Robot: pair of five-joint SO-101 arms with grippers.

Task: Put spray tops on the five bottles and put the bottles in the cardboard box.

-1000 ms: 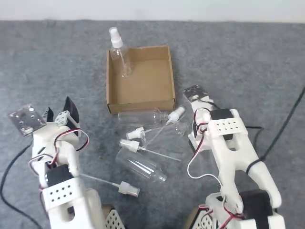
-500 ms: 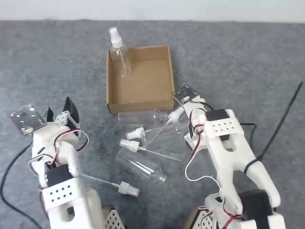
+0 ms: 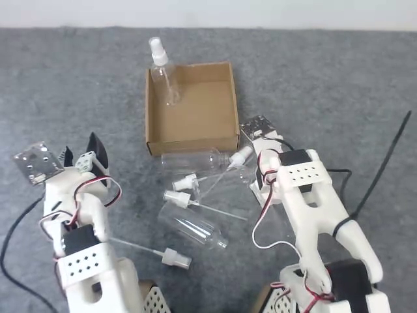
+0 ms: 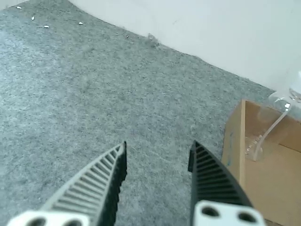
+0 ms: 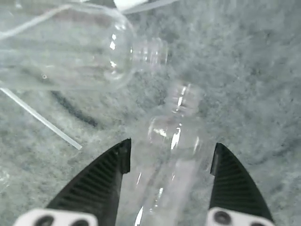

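Grey carpet point(image 3: 339, 85) carries everything, and toward its right edge the right gripper point(image 5: 171, 143) hangs with jaws spread on either side of a bare bottle point(image 5: 175, 125) lying on the pile, not pinching it. As I judge it, that smooth round body could roll or squirt out when the jaws close, and a skewed grip might nudge the neighbouring bottle point(image 5: 80, 56), whose neck lies just beside it. Thin dip tubes point(image 3: 221, 212) on the loose spray tops point(image 3: 177, 197) could bend or snag if dragged. Counted: five bottles, four of them lying uncapped mid-carpet in front of the cardboard box point(image 3: 192, 143), and one capped bottle point(image 3: 164, 75) leaning in the box's far left corner with its head over the wall, where a bump could tip it out. Four spray tops lie loose among the bottles. Toward the carpet's left edge the left gripper point(image 4: 158, 145) is spread over bare pile, holding nothing
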